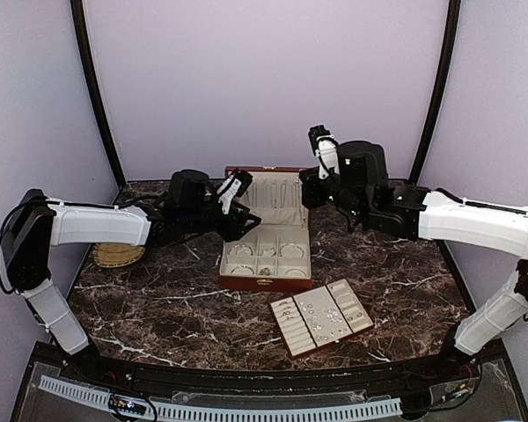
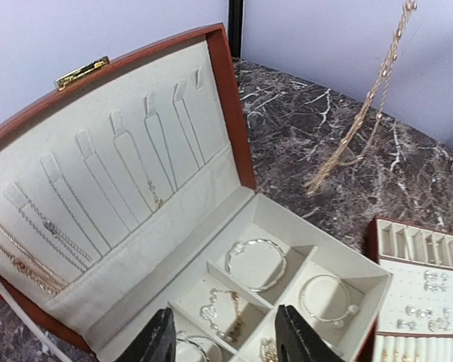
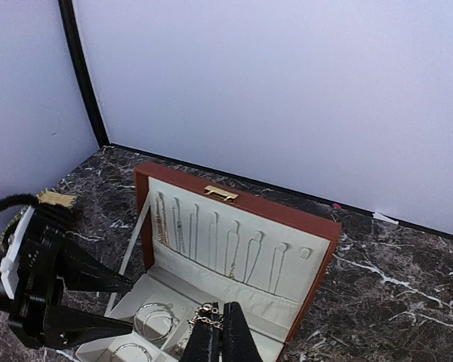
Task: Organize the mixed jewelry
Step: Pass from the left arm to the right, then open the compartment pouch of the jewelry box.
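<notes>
The mixed jewelry (image 1: 321,315) is a scatter of tiny silvery pieces on the cream slotted tray (image 1: 292,338), in front of the open red-brown box (image 1: 264,283). It also shows at the right edge of the left wrist view (image 2: 430,302). My right gripper (image 1: 310,192) hovers over the box's lid and is shut on a thin gold chain (image 3: 210,313). That chain hangs in the left wrist view (image 2: 362,113). My left gripper (image 1: 246,214) is open and empty above the box's left compartments (image 2: 225,339).
The box's compartments hold silver bracelets (image 2: 255,264) and a beaded chain (image 2: 220,309). Necklaces (image 3: 162,222) hang on the lid's cream lining. A woven golden disc (image 1: 119,255) lies at the left under my left arm. Dark marble table, walls on three sides.
</notes>
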You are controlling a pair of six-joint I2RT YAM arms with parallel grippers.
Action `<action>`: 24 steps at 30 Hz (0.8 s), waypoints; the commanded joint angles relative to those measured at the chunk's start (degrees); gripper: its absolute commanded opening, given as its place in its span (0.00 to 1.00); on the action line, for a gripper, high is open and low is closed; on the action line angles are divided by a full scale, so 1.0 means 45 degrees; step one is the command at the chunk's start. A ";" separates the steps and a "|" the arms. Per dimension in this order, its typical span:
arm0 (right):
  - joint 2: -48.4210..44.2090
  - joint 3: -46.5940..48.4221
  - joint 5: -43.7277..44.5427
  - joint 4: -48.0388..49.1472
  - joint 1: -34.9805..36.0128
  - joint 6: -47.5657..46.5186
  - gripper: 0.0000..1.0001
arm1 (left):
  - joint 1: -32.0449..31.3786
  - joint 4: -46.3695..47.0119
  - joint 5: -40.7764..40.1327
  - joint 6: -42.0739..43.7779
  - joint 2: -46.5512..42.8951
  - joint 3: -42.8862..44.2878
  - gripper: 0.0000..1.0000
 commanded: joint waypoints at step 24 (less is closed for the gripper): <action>-0.0063 0.0729 -0.0285 -0.0884 -0.2133 0.0191 0.00 | -0.0708 0.1703 -0.1254 0.6291 0.6509 0.6152 0.28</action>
